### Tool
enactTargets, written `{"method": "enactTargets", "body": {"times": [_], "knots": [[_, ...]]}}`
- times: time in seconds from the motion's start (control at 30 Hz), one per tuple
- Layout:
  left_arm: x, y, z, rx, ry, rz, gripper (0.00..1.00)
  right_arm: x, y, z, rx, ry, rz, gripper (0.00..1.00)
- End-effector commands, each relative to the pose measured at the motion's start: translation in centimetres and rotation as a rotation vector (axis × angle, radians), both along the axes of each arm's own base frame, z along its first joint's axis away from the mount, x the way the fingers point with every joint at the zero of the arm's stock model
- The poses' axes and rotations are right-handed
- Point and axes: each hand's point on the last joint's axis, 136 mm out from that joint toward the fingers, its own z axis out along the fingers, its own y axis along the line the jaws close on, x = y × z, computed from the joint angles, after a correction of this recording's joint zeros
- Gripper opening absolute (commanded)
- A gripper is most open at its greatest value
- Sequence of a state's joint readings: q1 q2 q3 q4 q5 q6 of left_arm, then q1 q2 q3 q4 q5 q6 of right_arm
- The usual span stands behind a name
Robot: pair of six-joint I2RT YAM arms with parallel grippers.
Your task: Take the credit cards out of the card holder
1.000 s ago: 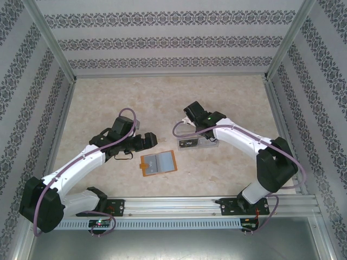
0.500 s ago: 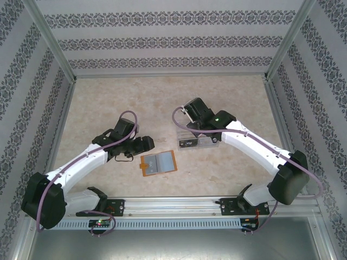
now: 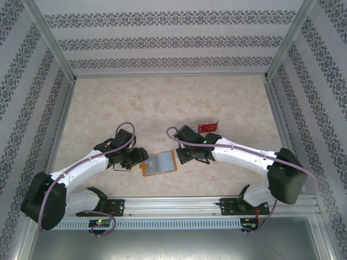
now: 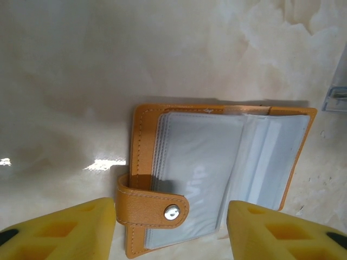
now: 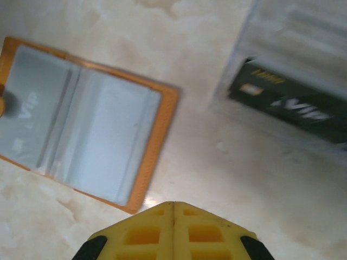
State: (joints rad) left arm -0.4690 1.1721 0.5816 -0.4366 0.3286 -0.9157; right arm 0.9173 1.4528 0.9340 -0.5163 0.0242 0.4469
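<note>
The orange-tan card holder (image 3: pixel 160 163) lies open on the table, grey pockets up, its snap strap (image 4: pixel 154 208) folded over the left half. A pale card marked VIP (image 4: pixel 201 181) sits inside a pocket. My left gripper (image 3: pixel 141 158) is at the holder's left edge. Seen from the left wrist, this gripper (image 4: pixel 171 233) has its yellow fingers (image 4: pixel 62 230) apart, one on each side of the strap end and left pockets, gripping nothing. My right gripper (image 3: pixel 180 157) hovers just off the holder's right edge (image 5: pixel 157 141). In the right wrist view it (image 5: pixel 173 227) is shut and empty.
A clear plastic tray (image 3: pixel 191 124) stands behind the holder with a red card (image 3: pixel 207 128) in it. The right wrist view shows a black VIP card (image 5: pixel 287 100) in that tray. Patterned walls and metal posts (image 3: pixel 54 49) enclose the marble-look table (image 3: pixel 108 103).
My right arm swung back from over the tray to the holder's right edge and its jaws closed. My left gripper moved in over the holder's left edge and its jaws narrowed.
</note>
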Motion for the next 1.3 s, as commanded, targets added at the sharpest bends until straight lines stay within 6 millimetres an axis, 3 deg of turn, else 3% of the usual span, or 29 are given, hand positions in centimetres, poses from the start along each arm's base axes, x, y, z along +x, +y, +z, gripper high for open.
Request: {"method": "enactTargets", "body": {"times": [0.0, 0.3, 0.37, 0.5, 0.93, 1.27], "knots": [[0.4, -0.1, -0.2, -0.022, 0.008, 0.029, 0.56, -0.8, 2.4, -1.5, 0.085, 0.06, -0.03, 0.0], [0.5, -1.0, -0.9, -0.048, 0.028, 0.005, 0.56, -1.0, 2.9, -5.4, 0.037, 0.123, -0.046, 0.0], [0.7, -1.1, -0.9, -0.046, 0.028, 0.002, 0.51, -1.0, 2.9, -6.0, 0.027, 0.131, -0.052, 0.0], [1.1, -1.4, -1.2, -0.043, 0.035, -0.009, 0.5, -1.1, 2.6, -7.3, 0.003, 0.152, -0.074, 0.0], [1.8, -2.4, -1.4, -0.045, 0.033, -0.035, 0.46, -1.2, 2.3, -8.4, -0.017, 0.169, -0.091, 0.0], [1.3, -2.1, -2.8, -0.018, 0.066, -0.039, 0.46, -1.2, 2.2, -8.4, -0.022, 0.17, -0.092, 0.0]]}}
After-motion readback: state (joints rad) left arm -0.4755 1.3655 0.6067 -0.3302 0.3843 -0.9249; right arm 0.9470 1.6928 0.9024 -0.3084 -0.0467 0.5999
